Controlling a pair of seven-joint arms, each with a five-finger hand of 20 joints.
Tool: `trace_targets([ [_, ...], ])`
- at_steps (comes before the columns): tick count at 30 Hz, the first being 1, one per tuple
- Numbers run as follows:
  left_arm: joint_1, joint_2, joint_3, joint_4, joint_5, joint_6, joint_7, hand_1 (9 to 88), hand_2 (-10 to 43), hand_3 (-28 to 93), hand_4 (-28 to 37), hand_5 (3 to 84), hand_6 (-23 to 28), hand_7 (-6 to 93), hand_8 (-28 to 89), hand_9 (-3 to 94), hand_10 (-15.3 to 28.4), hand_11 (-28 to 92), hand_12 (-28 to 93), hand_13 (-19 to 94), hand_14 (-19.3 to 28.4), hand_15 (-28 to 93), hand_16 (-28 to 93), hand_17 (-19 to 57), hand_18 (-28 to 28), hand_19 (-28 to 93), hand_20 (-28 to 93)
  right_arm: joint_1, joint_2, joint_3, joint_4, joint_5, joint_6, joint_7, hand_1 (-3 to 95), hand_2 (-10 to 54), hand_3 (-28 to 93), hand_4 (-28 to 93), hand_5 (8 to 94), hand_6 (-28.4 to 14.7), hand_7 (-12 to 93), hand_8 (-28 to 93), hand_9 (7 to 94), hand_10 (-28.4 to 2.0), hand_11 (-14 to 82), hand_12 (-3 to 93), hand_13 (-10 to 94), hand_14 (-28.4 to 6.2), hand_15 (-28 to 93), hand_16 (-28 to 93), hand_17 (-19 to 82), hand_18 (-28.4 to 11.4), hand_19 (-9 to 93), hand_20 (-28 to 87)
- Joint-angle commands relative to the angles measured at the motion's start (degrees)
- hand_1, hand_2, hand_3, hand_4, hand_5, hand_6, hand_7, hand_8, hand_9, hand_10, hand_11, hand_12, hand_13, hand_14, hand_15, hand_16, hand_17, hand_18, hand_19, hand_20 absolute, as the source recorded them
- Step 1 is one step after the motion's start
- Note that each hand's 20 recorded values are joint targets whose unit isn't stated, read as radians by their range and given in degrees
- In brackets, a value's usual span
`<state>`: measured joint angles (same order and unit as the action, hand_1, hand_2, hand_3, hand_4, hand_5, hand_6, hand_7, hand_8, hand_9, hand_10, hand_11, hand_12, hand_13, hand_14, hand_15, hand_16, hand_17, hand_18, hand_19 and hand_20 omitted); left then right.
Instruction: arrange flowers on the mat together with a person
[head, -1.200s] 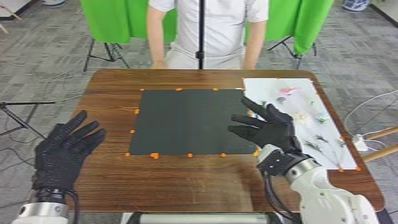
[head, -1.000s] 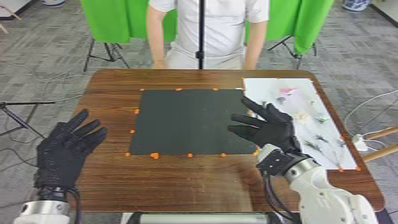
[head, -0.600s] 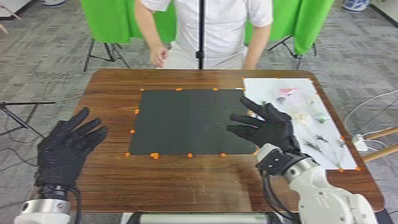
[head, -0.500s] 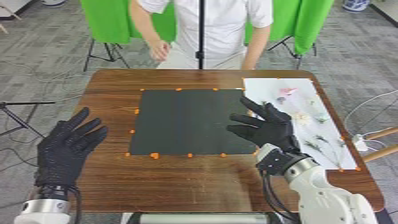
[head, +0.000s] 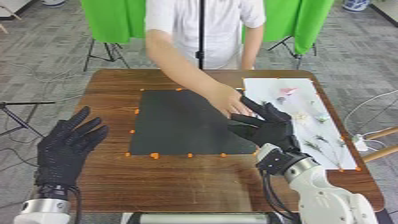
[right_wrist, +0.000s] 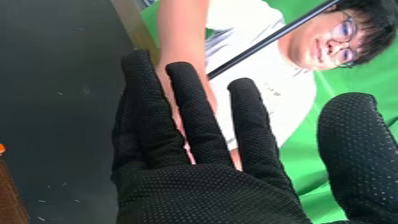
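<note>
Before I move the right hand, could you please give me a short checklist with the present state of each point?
1. Person's hand out of the way: not ok, it reaches across the black mat right up to the right hand.
2. No touch between those two hands: cannot tell, they overlap in the head view.
3. Right hand open: ok, its fingers are extended.
4. Left hand out of the way: ok, open and to the left of the mat.
5. Flowers on the white sheet: ok, including a pink flower toward its far end.
</note>
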<state>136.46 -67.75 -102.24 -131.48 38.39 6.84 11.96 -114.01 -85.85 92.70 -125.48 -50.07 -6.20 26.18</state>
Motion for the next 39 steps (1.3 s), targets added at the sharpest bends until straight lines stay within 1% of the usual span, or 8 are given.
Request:
trace_targets([
  [1,0.8,0.11,0.31,-0.19,0.16,0.36,-0.10,22.0,9.9,75,-28.3,38.6,11.8,10.0,-8,37.2,23.4,25,10,33,28.4,51,-13,0.5,28.4,81,-28,-0.3,-0.1,-0.2,-0.3,0.0,0.3,0.0,9.7,15.3,86,-28,39.4,-1.0,9,-11,48.6,-21.2,13.7,11.4,40,-23.7,41,8,4,-18.6,54,15],
  [11,1.2,0.28,0.21,-0.52,0.17,0.49,0.06,22.1,9.9,75,-28.3,38.6,11.8,10.0,-8,37.2,23.4,25,10,33,28.4,51,-13,0.4,28.4,81,-28,-0.6,0.0,-0.1,-0.4,0.0,0.6,0.0,9.7,15.3,86,-28,39.4,-1.0,9,-11,48.6,-21.2,13.7,11.3,40,-23.7,41,8,4,-18.6,54,15],
  [12,1.3,0.49,0.34,-0.52,0.03,0.63,0.56,22.1,9.9,75,-28.3,38.6,11.8,10.0,-8,37.2,23.4,25,10,33,28.4,51,-13,0.4,28.4,81,-28,-0.4,-0.1,-0.1,-0.2,0.0,0.3,0.0,9.7,15.3,86,-28,39.4,-1.0,9,-11,48.6,-21.2,13.7,11.3,40,-23.7,41,8,4,-18.6,54,15],
  [13,1.1,0.21,0.24,-0.51,0.12,0.45,-0.07,22.0,9.9,75,-28.2,38.6,11.8,10.0,-8,37.2,23.4,25,10,33,28.4,51,-13,0.4,28.4,81,-28,-0.4,0.1,-0.2,-0.3,0.1,0.6,0.1,9.7,15.3,86,-28,39.4,-1.0,9,-11,48.6,-21.2,13.7,11.3,40,-23.7,41,8,4,-18.6,54,15],
  [18,1.1,0.52,0.44,-0.47,-0.03,0.69,0.47,22.0,9.9,75,-28.3,38.6,11.8,10.0,-8,37.2,23.4,25,10,33,28.4,51,-13,0.4,28.4,81,-28,-0.1,0.1,-0.2,-0.1,0.0,0.3,0.2,9.7,15.3,86,-28,39.4,-0.9,9,-11,48.6,-21.2,13.7,11.4,40,-23.7,41,8,4,-18.5,54,15],
  [29,1.1,0.71,0.56,-0.38,-0.10,0.62,0.36,22.0,9.9,75,-28.3,38.7,11.9,10.0,-8,37.2,23.4,25,10,33,28.4,51,-13,0.3,28.4,81,-28,-0.1,0.2,-0.2,-0.1,-0.1,0.2,0.0,9.6,15.3,86,-28,39.4,-1.0,9,-11,48.6,-21.2,13.7,11.4,40,-23.8,41,8,4,-18.6,54,15],
  [32,1.0,0.55,0.51,-0.43,-0.04,0.67,-0.13,22.0,9.9,75,-28.2,38.7,11.8,10.0,-8,37.2,23.4,25,10,33,28.4,51,-13,0.3,28.4,81,-28,-0.2,0.2,-0.2,-0.3,0.0,0.5,0.2,9.7,15.3,86,-28,39.4,-1.0,9,-11,48.6,-21.2,13.7,11.4,40,-23.8,41,8,4,-18.6,54,15],
  [39,1.2,0.69,0.59,-0.44,-0.12,0.72,0.49,22.0,9.9,75,-28.3,38.7,11.9,10.0,-8,37.2,23.4,25,10,33,28.4,51,-13,0.2,28.4,81,-28,0.2,0.6,-0.4,-0.1,0.0,0.8,-0.1,9.7,15.3,86,-28,39.5,-1.1,9,-11,48.6,-21.2,13.7,11.4,40,-23.8,41,8,4,-18.6,54,15],
])
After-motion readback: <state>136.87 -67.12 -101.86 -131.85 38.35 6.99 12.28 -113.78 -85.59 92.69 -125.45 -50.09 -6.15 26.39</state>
